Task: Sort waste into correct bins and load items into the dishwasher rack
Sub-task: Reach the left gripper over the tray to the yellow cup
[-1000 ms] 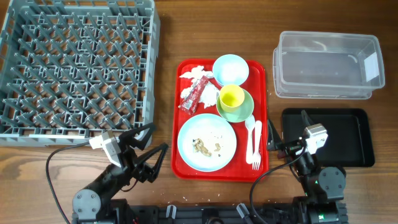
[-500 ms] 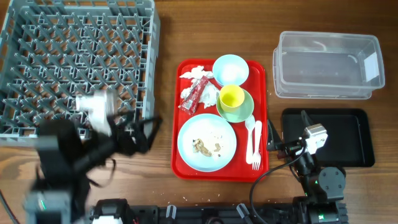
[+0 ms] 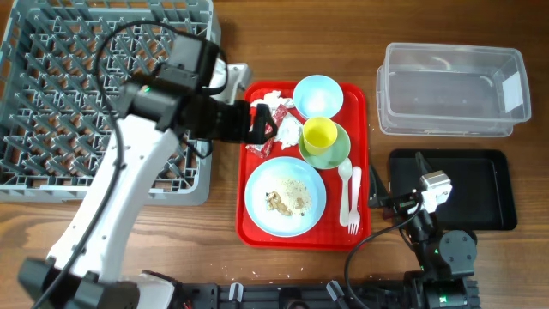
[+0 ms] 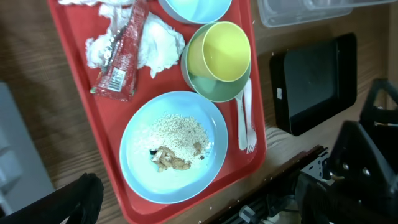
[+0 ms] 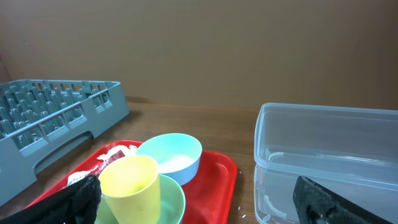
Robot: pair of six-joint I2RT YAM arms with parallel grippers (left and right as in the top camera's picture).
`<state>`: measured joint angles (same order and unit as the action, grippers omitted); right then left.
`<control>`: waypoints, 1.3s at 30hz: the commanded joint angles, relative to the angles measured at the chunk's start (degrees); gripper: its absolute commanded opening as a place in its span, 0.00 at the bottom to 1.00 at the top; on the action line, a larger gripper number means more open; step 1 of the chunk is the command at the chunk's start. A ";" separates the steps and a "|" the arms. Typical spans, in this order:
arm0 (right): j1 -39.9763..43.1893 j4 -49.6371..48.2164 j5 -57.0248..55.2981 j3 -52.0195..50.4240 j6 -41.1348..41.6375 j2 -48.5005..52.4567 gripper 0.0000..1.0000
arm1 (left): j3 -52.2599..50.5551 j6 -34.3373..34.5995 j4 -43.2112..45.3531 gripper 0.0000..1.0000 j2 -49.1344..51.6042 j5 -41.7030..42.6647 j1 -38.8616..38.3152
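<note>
Left end effector (image 3: 262, 126) (jaws spread) hovers above red-and-white wrapper (image 4: 121, 59).

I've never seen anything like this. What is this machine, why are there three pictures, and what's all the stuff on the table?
It is two robot arms at a wooden table. One picture looks down from above; the other two come from small cameras on each arm's wrist. The left end effector hovers open over a red tray, holding nothing; the right end effector rests open near a black tray. On the red tray lie a blue plate with crumbs, a yellow cup in a green bowl, a blue bowl, white cutlery, napkins and a wrapper. A grey rack sits left, a clear tub right.
</note>
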<state>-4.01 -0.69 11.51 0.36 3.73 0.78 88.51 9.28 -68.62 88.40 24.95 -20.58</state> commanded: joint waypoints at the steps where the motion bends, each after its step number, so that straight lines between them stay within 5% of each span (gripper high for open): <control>1: 0.13 -0.15 -0.52 -0.07 -0.59 -0.50 1.00 | 1.07 2.12 1.25 1.00 4.35 1.40 -3.28; 11: 0.13 -0.15 -0.52 -0.07 -0.61 -0.50 1.00 | 1.07 2.12 6.10 0.97 8.70 -0.02 -6.95; 13: 0.13 -0.15 -0.52 -0.07 -0.59 -0.50 1.00 | 1.07 2.21 5.86 0.78 8.70 -0.33 -6.95; 19: 0.13 -0.15 -0.52 -0.07 -0.59 -0.50 1.00 | 1.07 4.72 4.15 0.53 8.70 0.96 -8.74; 21: 0.13 -0.15 -0.52 -0.07 -0.59 -0.50 1.00 | 1.07 4.72 4.70 0.57 8.70 0.00 -10.67; 23: 0.13 -0.15 -0.52 -0.07 -0.61 -0.50 1.00 | 1.07 4.74 5.44 0.81 8.70 -2.36 -11.82; 25: 0.13 -0.15 -0.52 -0.07 -0.59 -0.50 1.00 | 1.07 5.86 6.19 0.85 8.70 -2.29 -12.22; 34: 0.13 -0.13 -0.52 -0.07 -0.59 -0.50 1.00 | 1.05 6.82 12.11 0.81 9.27 0.87 -15.72; 39: 0.13 -0.15 -0.52 -0.07 -0.61 -0.50 1.00 | 0.96 6.82 20.55 0.76 11.02 -8.15 -20.00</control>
<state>-4.01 -0.69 11.49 0.36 3.73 0.78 88.58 15.81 -51.05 97.21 22.83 -38.48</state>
